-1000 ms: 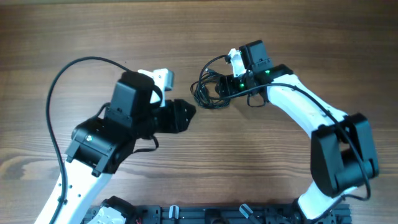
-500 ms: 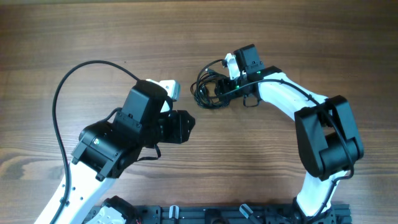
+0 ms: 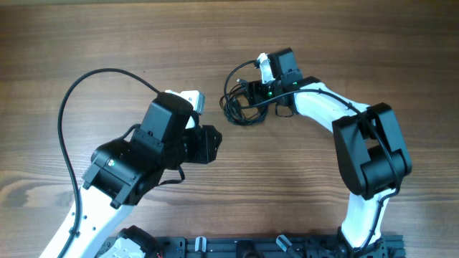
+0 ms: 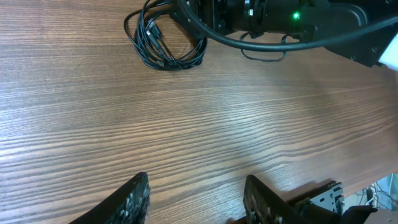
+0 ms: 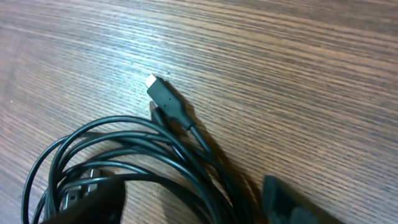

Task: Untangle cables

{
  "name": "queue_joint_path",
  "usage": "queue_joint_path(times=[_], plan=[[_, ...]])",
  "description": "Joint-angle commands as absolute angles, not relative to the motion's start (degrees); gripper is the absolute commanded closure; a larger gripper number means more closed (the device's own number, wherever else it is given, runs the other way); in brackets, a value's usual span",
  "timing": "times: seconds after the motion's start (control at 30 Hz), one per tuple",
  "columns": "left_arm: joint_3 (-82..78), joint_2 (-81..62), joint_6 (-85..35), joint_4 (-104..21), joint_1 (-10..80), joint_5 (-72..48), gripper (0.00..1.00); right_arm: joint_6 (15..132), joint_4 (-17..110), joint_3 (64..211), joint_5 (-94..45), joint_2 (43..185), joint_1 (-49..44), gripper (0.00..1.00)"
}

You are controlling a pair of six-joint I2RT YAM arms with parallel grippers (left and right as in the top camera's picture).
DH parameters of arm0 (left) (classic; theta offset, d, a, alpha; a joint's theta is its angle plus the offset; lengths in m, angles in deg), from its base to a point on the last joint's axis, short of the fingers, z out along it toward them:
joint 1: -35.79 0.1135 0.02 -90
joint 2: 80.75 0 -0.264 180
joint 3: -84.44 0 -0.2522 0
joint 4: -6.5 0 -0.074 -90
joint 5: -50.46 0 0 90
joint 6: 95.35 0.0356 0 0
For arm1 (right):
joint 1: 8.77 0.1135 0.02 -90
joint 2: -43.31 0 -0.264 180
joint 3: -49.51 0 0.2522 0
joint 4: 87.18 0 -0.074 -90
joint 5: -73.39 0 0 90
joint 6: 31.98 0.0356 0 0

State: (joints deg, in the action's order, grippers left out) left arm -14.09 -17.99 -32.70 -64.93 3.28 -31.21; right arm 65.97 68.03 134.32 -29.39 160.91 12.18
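Wooden table (image 3: pixel 72 36), left arm (image 3: pixel 154 143) bent, jaws wide, right arm (image 3: pixel 323 107) reaching, jaws wide astride cables (image 5: pixel 199 165)

The table (image 3: pixel 107 36) is warm brown wood, with fine darker grain lines running across it and a few paler streaks. The cables (image 3: pixel 240 107) are glossy black throughout. One plug (image 5: pixel 168 102) is black with a small silvery tip. The left arm (image 3: pixel 136 161) and the right arm (image 3: pixel 323 107) both have white links and black joint housings. A small green light (image 3: pixel 270 91) glows on the black wrist of the right arm. The left gripper (image 4: pixel 196 193) is black, and its fingers (image 4: pixel 134 199) look faintly speckled with grey. A thick black cord (image 3: pixel 68 122) curves out from the left arm.
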Motion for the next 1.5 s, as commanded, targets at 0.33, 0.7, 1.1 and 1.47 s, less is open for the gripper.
queue_joint_path(times=[0.33,0.7,1.1,1.47], plan=[[-12.78,-18.49,-32.81,-64.93,3.10,-32.17,0.48,67.39,59.90,134.19,-29.74,163.07,12.01,0.91],[-12.78,-15.17,-32.62,-63.30,3.10,-32.17,0.96,69.29,44.86,141.18,-31.44,141.26,12.01,0.96],[-12.78,-14.10,-20.49,-57.11,3.10,-16.89,0.61,74.12,46.39,141.18,-34.77,123.64,12.01,0.96],[-12.78,-14.10,-19.02,-54.73,3.13,-18.48,0.36,69.97,45.65,141.16,-44.86,123.93,12.01,0.96]])
